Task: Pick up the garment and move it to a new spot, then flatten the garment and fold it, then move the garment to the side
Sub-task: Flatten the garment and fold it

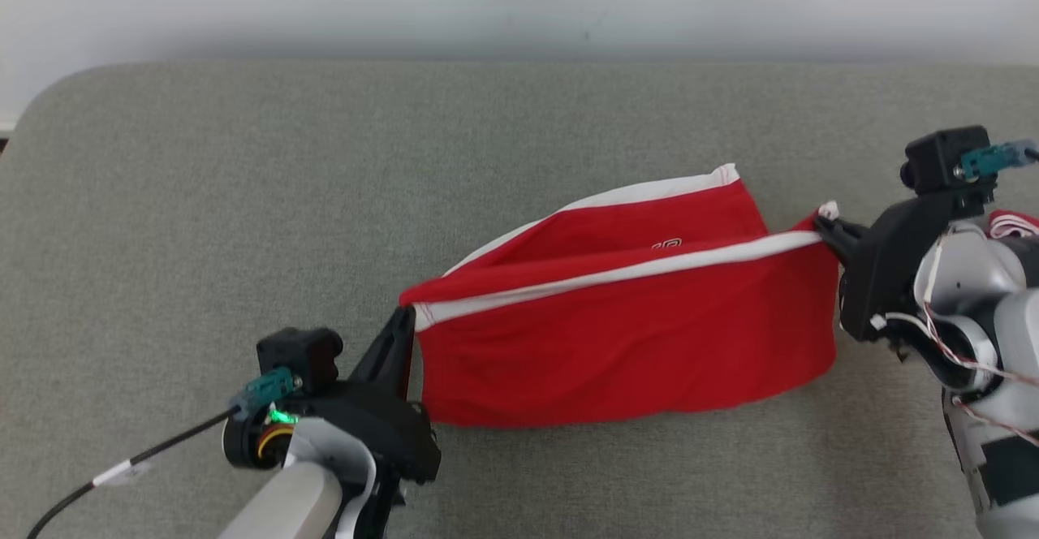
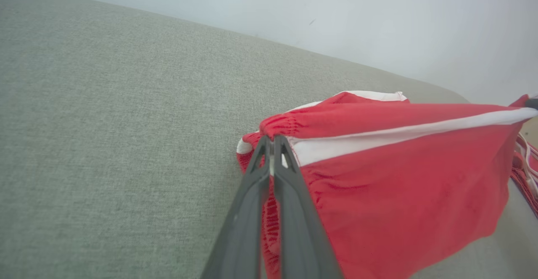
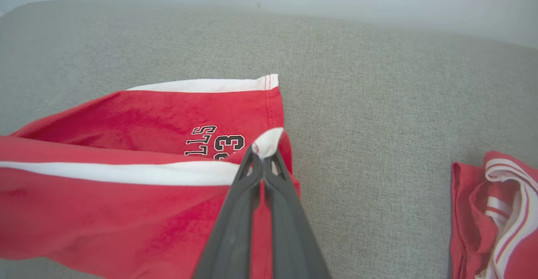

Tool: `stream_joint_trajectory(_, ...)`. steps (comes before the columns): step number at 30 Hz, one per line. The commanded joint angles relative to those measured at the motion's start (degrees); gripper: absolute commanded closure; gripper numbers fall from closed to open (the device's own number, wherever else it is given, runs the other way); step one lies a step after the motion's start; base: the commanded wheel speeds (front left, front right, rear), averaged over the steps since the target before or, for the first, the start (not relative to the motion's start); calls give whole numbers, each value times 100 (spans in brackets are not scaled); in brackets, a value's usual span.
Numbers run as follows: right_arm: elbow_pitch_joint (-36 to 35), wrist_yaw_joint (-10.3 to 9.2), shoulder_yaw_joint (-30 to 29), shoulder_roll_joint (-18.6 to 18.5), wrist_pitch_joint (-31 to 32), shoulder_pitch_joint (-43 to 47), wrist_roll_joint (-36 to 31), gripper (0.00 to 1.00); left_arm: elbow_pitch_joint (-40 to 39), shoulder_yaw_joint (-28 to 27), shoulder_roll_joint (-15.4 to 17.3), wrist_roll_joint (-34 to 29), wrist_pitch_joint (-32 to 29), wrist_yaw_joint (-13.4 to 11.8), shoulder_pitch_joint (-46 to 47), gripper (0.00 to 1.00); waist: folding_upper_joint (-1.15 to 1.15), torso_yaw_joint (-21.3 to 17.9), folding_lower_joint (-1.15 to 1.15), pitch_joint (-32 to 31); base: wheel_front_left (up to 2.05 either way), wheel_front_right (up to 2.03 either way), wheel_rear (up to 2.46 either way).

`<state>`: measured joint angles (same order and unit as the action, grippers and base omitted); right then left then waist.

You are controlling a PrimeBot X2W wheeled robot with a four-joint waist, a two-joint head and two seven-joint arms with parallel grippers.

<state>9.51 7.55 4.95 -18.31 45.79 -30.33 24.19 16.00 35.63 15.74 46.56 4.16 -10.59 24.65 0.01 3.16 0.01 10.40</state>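
Left fingers point(image 2: 248, 203) and right fingers point(image 3: 239, 211) clamp the red garment point(image 1: 633, 336) (soft knit, white-striped) taut over grey woven surface point(image 1: 243, 198).

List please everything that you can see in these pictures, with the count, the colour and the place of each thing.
red garment: one, red with white stripes and dark printed characters, stretched between both hands over the middle of the surface.
second garment: one, red and white, crumpled on the surface at the far right, beside the right arm.
grey surface: one, grey and cloth-covered, under both garments.
wall: one, pale, behind the surface.
left hand: one, dark fingers, shut on the red garment's left end.
right hand: one, dark fingers, shut on the red garment's right end.
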Motion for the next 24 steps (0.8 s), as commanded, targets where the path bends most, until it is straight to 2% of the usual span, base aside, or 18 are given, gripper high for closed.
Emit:
stream_joint_trajectory(1, 212, -14, 50, -40, -159, -204, -67, 100, 91, -34, -49, -10, 55, -3, 167, 100, -1, 177, -1, 264, 0, 0, 0)
stream_joint_trajectory(7, 1148, -14, 279, 44, -983, -933, -210, 100, 482, -134, -267, -45, 191, -47, 645, 100, -1, 324, -1, 550, 0, 0, 0)
stream_joint_trajectory(17, 2341, -14, 571, 172, -1908, -1716, -401, 100, 1021, -65, -575, -73, 364, 93, 1109, 100, -1, 434, -1, 775, 0, 0, 0)
stream_joint_trajectory(18, 2430, -14, 607, 175, -1998, -1765, -415, 53, 1067, -70, -595, -74, 396, 95, 1132, 96, -1, 438, -1, 773, 0, 0, 0)
stream_joint_trajectory(19, 2510, -14, 625, 182, -2072, -1789, -404, 0, 1113, -71, -610, -76, 429, 111, 1149, 78, -1, 442, -1, 765, 0, 0, 0)
stream_joint_trajectory(20, 2605, -14, 643, 185, -2135, -1810, -391, 0, 1165, -73, -627, -82, 466, 116, 1169, 18, -1, 447, -1, 751, 0, 0, 0)
stream_joint_trajectory(21, 2685, -14, 672, 196, -2189, -1836, -371, 0, 1212, -83, -655, -76, 509, 121, 1181, 0, -1, 453, -1, 727, 0, 0, 0)
stream_joint_trajectory(24, 2864, -14, 728, 248, -2395, -1903, -252, 0, 1380, -78, -690, -44, 570, 148, 1165, 0, -1, 445, -1, 620, 0, 0, 0)
